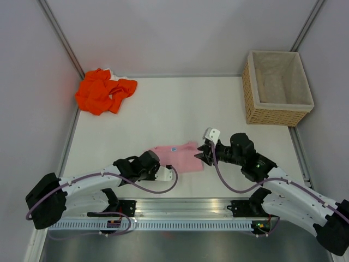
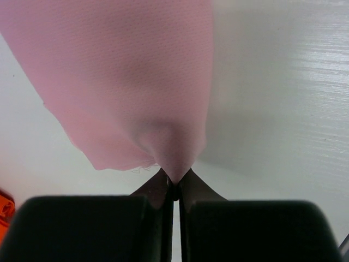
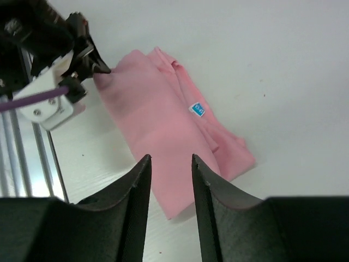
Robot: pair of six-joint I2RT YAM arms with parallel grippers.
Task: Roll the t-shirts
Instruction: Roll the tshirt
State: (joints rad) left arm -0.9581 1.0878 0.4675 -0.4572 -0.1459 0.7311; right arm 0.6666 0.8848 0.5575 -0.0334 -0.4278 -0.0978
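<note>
Near the arms, the left gripper (image 2: 174, 183) was clamped on one end of the folded pink t-shirt (image 1: 177, 155), and the right gripper (image 3: 170, 159) had its jaws apart at the other end. Farther back on the table (image 1: 163, 109), the orange t-shirt (image 1: 103, 90) lay crumpled at the left and the basket (image 1: 275, 112) stood at the right.

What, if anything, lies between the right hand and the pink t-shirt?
Nothing visible does. The open right hand hangs well above one end of the pink t-shirt. The left hand is pinched shut on the shirt's other end, clear of that path.
</note>
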